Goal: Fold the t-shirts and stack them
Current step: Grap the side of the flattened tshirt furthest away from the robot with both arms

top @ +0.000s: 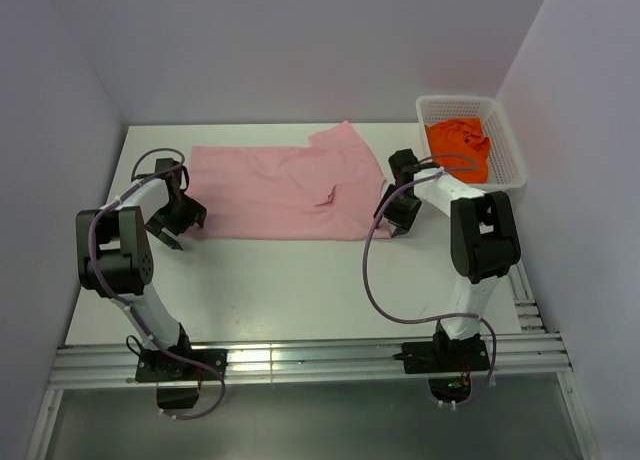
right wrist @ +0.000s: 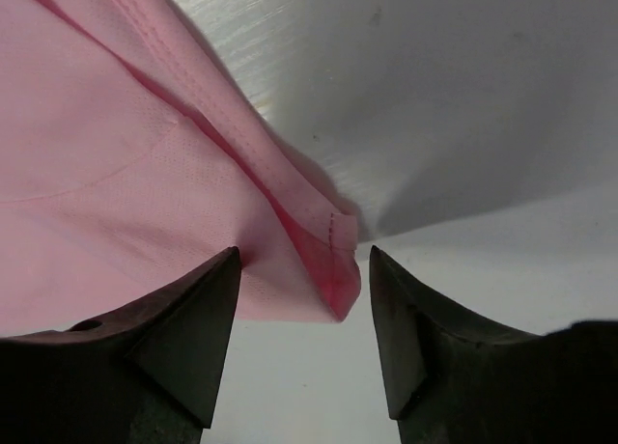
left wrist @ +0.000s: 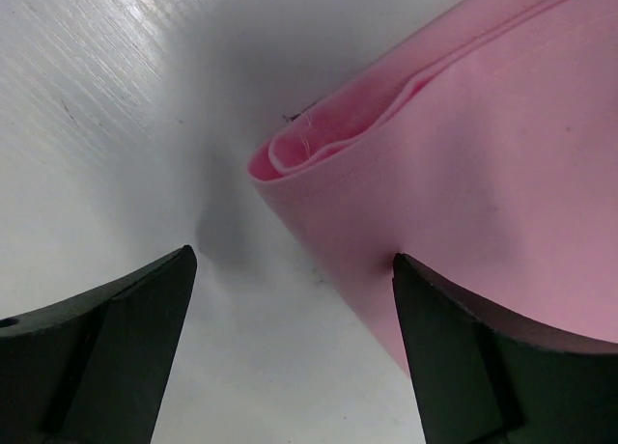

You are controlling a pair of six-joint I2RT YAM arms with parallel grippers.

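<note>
At the near-left corner of the pink t-shirt (top: 270, 190), the left gripper (left wrist: 290, 280) stands with its jaws spread wide and grips nothing. The rounded, doubled-over corner of the cloth lies just ahead of the gap and toward its right finger. At the shirt's near-right corner, the right gripper (right wrist: 304, 261) also has its jaws apart, though less widely. The stitched hem corner sits in the gap between the dark fingers, and I see no pinch on it.

The pink shirt lies flat on the white table (top: 280, 280), with its long axis running left to right from one gripper to the other, so each arm is nearest its own end. I judge that the coming move turns on this: each corner lies just forward of its gripper's fingertips, so a short reach and a pinch should take both near corners for a brief pull.

The cloth is soft, matte and thin. It is layered at the left corner and has a double line of stitching at the right, and a sleeve juts out along its far edge.

Beyond the pink shirt's right end, the orange t-shirt (top: 460, 145) lies crumpled in a white mesh basket (top: 512, 150), untouched.
</note>
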